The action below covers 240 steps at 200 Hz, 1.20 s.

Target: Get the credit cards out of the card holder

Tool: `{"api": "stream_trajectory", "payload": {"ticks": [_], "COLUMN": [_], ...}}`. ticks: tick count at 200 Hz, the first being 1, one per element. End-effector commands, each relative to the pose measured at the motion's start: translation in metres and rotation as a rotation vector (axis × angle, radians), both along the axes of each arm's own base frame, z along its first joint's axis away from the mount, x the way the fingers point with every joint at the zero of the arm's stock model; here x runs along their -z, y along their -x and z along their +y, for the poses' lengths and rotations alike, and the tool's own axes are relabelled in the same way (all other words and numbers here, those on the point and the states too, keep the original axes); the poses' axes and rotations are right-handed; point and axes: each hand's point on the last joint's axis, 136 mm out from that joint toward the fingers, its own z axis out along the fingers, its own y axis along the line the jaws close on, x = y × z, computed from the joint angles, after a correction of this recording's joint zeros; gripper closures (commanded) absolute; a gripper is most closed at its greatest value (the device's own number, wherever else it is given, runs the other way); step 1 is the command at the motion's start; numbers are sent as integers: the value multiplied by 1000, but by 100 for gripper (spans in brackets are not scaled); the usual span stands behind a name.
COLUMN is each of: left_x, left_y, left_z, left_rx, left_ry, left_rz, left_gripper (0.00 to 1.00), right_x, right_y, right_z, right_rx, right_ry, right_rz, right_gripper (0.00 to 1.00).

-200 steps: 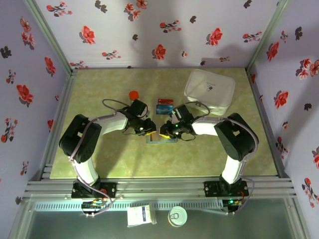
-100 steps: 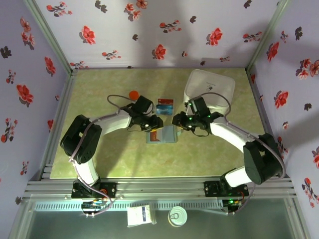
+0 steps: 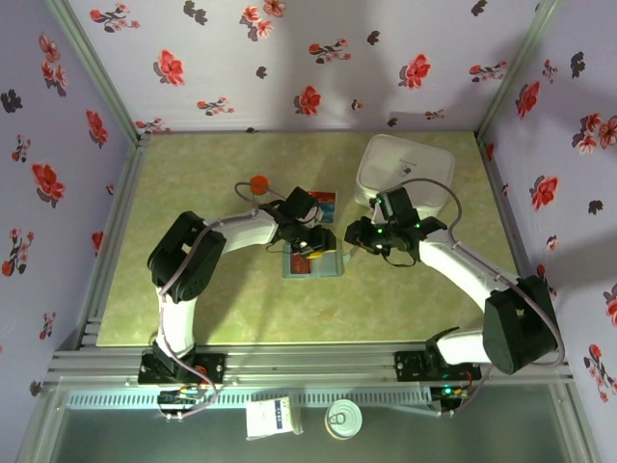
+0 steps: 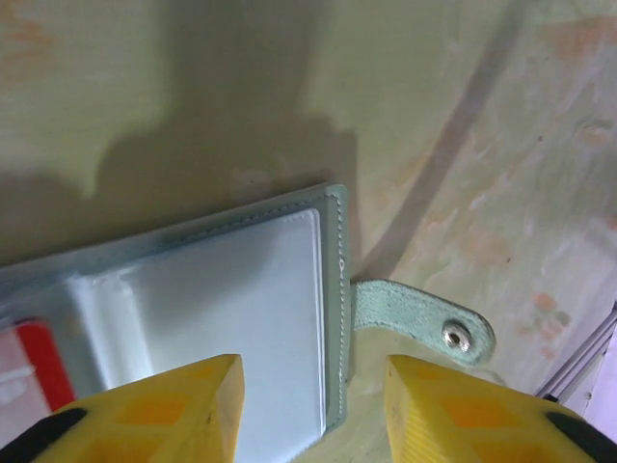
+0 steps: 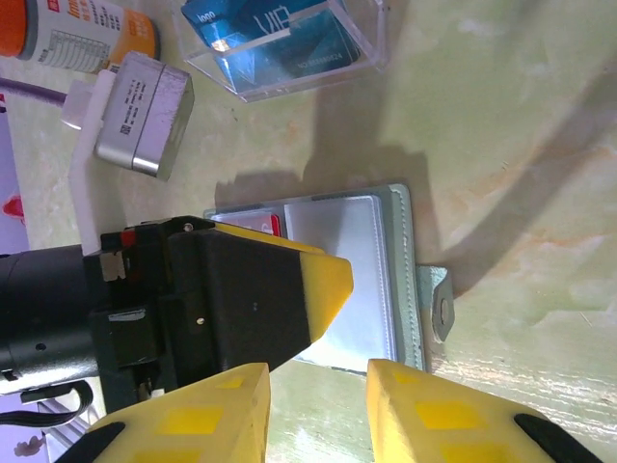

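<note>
The card holder (image 3: 328, 264) (image 4: 241, 289) (image 5: 357, 280) lies open and flat on the table, its snap strap (image 4: 424, 323) sticking out to the right. A red credit card (image 4: 34, 371) (image 5: 271, 225) sits in its left pocket, and the right clear pocket looks empty. My left gripper (image 3: 321, 247) (image 4: 313, 400) is open just above the holder's right panel, its fingers either side of the panel's right edge. My right gripper (image 3: 354, 236) (image 5: 318, 410) is open with nothing in it, off the holder's right side. A teal-blue credit card (image 5: 275, 34) stands in the clear stand.
The clear plastic stand (image 3: 319, 203) is just behind the holder. An orange-capped bottle (image 3: 257, 183) (image 5: 77, 34) stands to the left of it. A white lidded box (image 3: 405, 172) fills the back right, close behind my right arm.
My left gripper has moved right over the holder and opened. My right gripper has pulled back off the holder to the right, toward the white box.
</note>
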Motion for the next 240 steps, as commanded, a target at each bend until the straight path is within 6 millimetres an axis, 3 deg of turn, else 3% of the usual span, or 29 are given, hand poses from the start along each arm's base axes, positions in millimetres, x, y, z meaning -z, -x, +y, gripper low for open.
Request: {"api": "stream_trajectory", "payload": {"ticks": [1,57,115,174,240], "left_x": [-2,-19,-37,-12,13], "left_y": [1,-4,-11,-1,3], "left_z": [-9,0,50,105,114], "left_rx": [15,4,-68,-125,-123], "left_ry": [18,25,-6,-80,-106], "left_rz": [7,-44,-106,-59,-13], "left_gripper": [53,53,56,71,90], "right_x": [-2,4,15,35,64], "right_y": [2,2,3,3,2], "right_z": [-6,5,34,82,111], "right_rx": [7,-11,-73,-171,-225], "right_ry": [15,-22,-23,-41,-59], "right_rz": [-12,20,51,95,157], "right_gripper": [67,67,68,70,72]}}
